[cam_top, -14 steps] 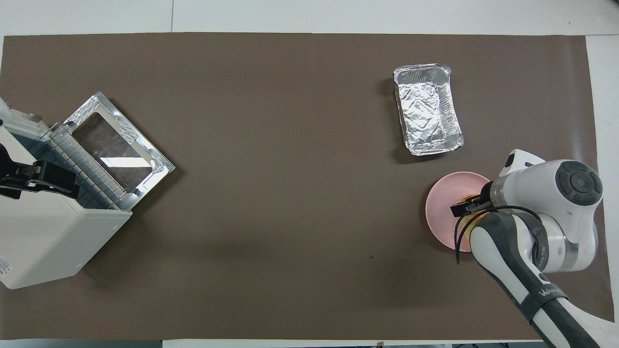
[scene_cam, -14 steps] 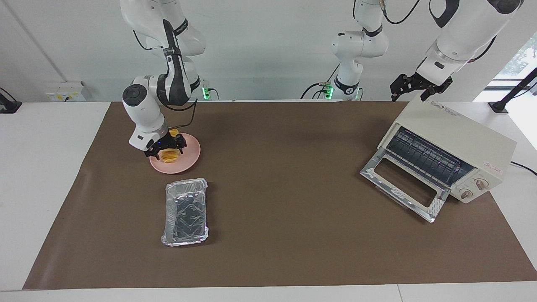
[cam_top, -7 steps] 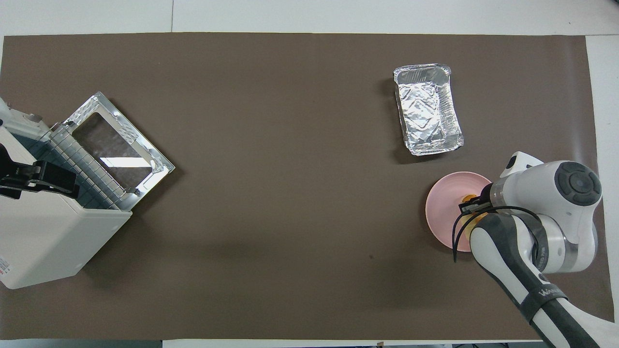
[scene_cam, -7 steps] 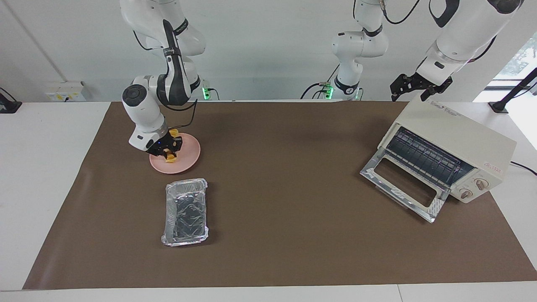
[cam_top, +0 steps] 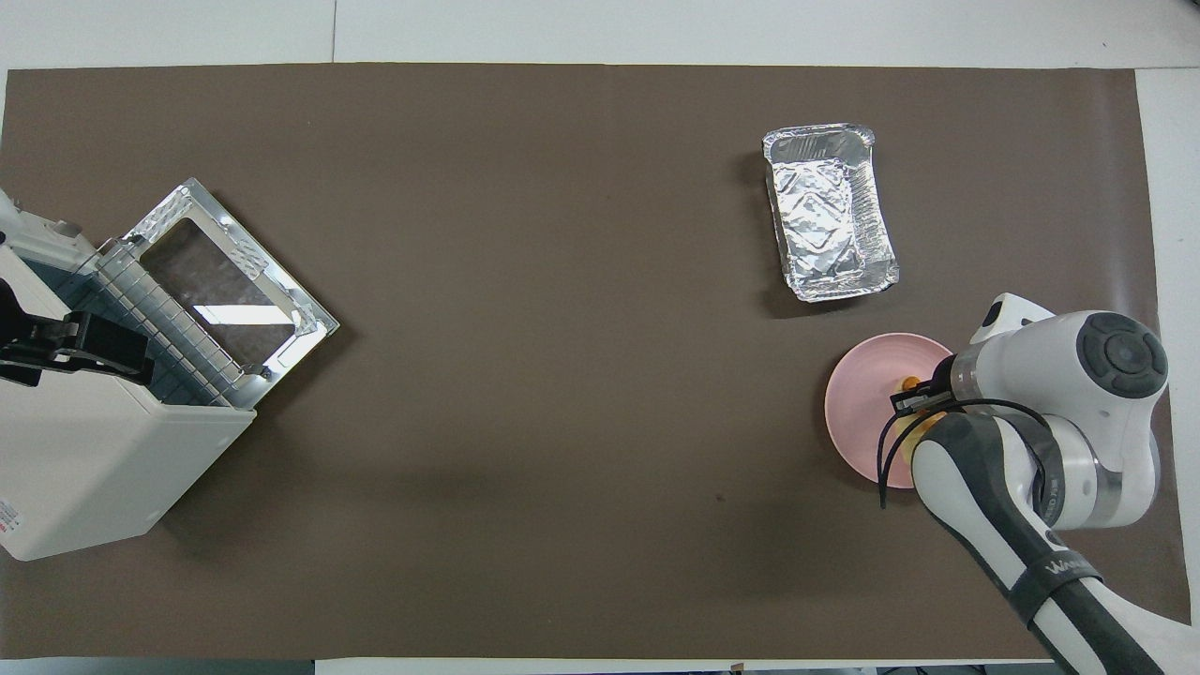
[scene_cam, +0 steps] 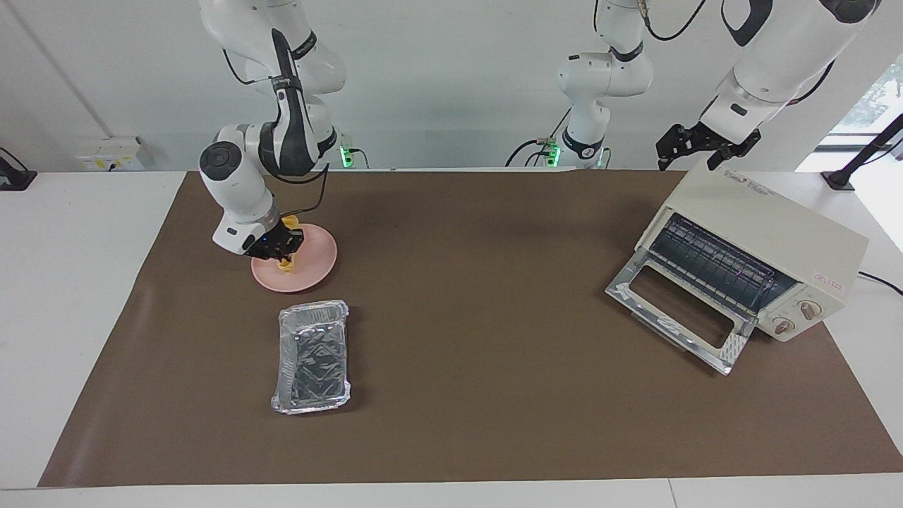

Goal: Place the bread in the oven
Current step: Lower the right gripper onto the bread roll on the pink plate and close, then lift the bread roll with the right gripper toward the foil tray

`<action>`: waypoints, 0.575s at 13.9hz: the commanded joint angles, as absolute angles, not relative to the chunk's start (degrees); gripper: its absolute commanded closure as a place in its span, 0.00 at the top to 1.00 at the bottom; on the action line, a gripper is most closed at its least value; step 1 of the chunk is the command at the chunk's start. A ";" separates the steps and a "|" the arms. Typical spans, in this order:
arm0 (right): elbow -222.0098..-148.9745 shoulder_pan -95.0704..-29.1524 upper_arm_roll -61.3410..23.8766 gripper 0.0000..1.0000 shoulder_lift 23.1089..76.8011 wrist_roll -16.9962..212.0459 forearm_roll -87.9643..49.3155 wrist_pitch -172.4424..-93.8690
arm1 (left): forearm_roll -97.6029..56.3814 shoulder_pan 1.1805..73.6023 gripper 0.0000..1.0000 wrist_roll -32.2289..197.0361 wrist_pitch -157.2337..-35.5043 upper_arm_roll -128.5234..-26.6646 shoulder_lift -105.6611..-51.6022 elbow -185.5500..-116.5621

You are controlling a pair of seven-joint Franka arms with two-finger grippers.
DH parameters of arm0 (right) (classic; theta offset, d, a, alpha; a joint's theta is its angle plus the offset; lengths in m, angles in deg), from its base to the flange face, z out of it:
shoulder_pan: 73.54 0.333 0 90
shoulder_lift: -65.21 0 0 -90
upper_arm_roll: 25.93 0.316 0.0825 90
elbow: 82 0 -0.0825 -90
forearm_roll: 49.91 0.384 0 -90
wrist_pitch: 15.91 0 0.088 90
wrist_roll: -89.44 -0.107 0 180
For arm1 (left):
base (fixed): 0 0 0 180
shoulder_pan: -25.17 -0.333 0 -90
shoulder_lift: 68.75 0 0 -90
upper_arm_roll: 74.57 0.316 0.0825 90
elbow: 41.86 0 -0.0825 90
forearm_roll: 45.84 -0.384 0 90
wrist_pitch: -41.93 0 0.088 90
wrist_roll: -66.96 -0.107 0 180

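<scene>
Right gripper (scene_cam: 283,248) clamped on bread (scene_cam: 287,264) just over pink plate (scene_cam: 317,261). Left gripper (scene_cam: 695,144) waits spread wide over toaster oven (scene_cam: 769,233), door down, well apart from the plate.

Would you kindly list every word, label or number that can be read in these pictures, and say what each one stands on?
Print on top of the oven: too blurred to read.
Red sticker on the oven's side by its knobs: too small to read.
Red label at the oven's corner in the overhead view: too small to read.
Lettering starting "W" on the right arm's dark band: rest unreadable.
Nothing else carries text.
</scene>
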State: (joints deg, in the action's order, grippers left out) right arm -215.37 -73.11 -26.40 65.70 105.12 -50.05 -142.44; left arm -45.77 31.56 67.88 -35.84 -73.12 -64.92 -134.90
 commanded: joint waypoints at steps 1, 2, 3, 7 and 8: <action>-205.00 -73.54 -26.11 0.00 61.88 104.29 -48.95 -134.33 | -45.40 31.06 1.00 67.58 -36.65 -73.16 -63.74 -135.99; -200.70 -73.62 -26.11 0.00 60.39 104.03 -48.69 -131.34 | -45.40 31.06 1.00 67.58 -36.65 -73.16 -63.74 -135.99; -196.83 -73.80 -26.11 0.00 59.16 103.07 -48.68 -128.96 | -45.40 31.06 1.00 67.58 -36.65 -73.16 -63.74 -135.99; -187.40 -73.80 -26.20 0.00 55.55 99.38 -47.81 -126.92 | -45.40 31.06 1.00 67.58 -36.65 -73.16 -63.74 -135.99; -185.12 -73.80 -26.28 0.00 54.41 99.28 -47.80 -126.83 | -45.40 31.06 1.00 67.58 -36.65 -73.16 -63.74 -135.99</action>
State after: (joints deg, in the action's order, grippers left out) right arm -190.64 -73.17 -26.47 57.65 100.34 -49.26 -128.46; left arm -45.77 31.56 67.88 -35.84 -73.12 -64.92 -134.90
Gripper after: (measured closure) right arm 0.899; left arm 0.000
